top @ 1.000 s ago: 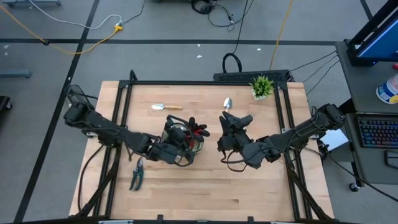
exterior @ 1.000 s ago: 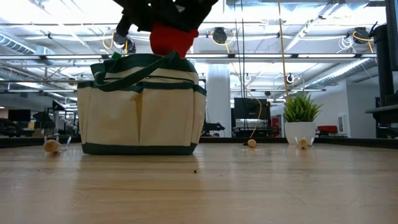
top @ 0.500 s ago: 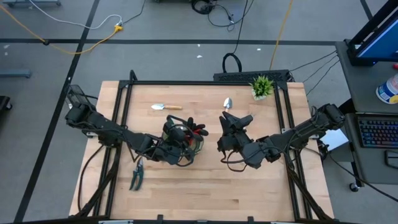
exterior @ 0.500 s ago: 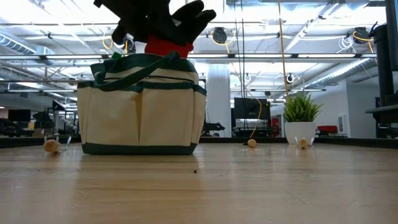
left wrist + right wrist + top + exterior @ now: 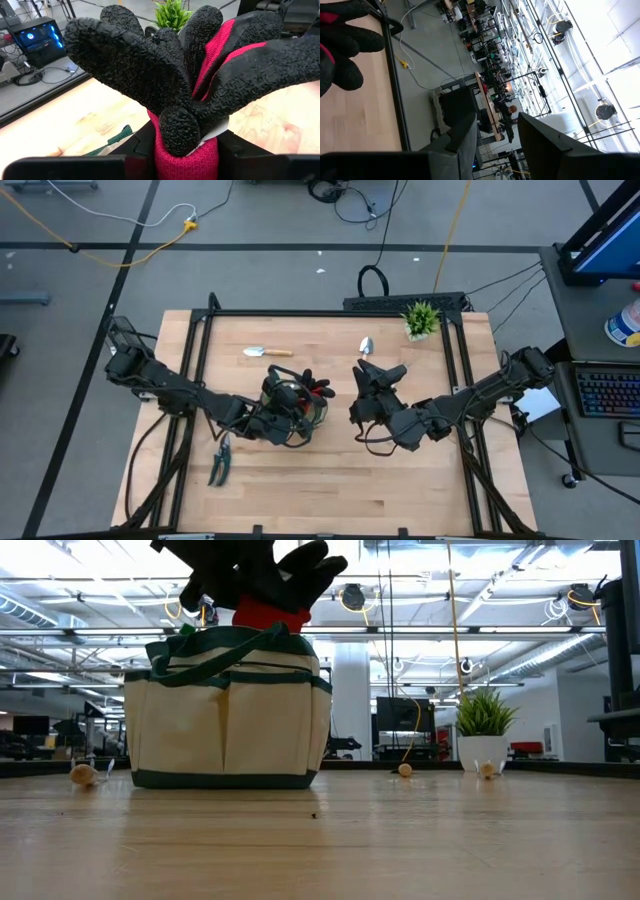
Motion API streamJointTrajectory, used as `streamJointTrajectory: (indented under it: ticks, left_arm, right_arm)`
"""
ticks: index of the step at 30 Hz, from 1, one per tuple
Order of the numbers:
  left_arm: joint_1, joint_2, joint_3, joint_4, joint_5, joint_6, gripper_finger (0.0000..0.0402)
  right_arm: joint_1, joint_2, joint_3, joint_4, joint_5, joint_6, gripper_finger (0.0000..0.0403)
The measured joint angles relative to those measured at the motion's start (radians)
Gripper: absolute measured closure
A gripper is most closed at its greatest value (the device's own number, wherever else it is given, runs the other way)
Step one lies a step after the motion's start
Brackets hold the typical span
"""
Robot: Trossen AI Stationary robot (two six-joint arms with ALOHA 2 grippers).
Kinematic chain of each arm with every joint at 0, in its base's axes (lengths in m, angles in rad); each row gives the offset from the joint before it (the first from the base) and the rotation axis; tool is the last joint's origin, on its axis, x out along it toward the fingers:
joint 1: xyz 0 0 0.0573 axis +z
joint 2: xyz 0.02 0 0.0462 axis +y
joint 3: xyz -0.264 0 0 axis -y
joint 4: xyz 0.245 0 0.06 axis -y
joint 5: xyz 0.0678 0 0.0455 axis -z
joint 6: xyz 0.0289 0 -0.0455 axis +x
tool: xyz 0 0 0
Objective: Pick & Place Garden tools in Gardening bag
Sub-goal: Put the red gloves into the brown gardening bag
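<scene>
The gardening bag, tan with dark green trim, stands on its flat base left of the table's middle. Above its open top my left gripper is shut on the red-and-black glove. A wooden-handled trowel lies flat behind the bag, and a second trowel lies near the plant. The dark-handled shears lie near the front left. My right gripper hangs open in the air right of the bag, with nothing between its fingers. My left gripper pinches the glove's red knit cuff between its two fingers. It comes from the table's left, slanting slightly down. The glove's black fingers fan out beyond the fingertips, over the bag's opening and clear of the table.
A small spiky potted plant stands at the far right of the table. Dark frame rails run along the left, far and right edges. Bare wood lies in front of the bag and the arms.
The glove has tipped in my left gripper above the bag. In the low view its black fingers have come down and point out to the right, and less of the red cuff shows over the bag's rim. For the last half second it has kept still.
</scene>
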Motion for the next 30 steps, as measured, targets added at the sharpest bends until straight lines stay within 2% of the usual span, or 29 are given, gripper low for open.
streamJointTrajectory:
  ticks: [9,21,25,30]
  left_arm:
    - [0.000,0.000,0.000,0.017,0.000,0.041,0.0280]
    - [0.019,0.000,0.000,0.026,-0.005,0.083,0.0150]
    - [0.019,0.000,0.000,0.026,0.002,0.089,0.0129]
    - [0.019,0.000,0.000,0.026,0.022,0.089,0.0122]
  right_arm:
    - [0.000,0.000,0.000,0.000,0.000,0.000,0.0268]
    - [0.000,0.000,0.000,0.000,0.000,0.006,0.0268]
    - [0.000,0.000,0.000,0.000,0.000,0.005,0.0268]
    - [0.000,0.000,0.000,0.000,0.000,0.004,0.0268]
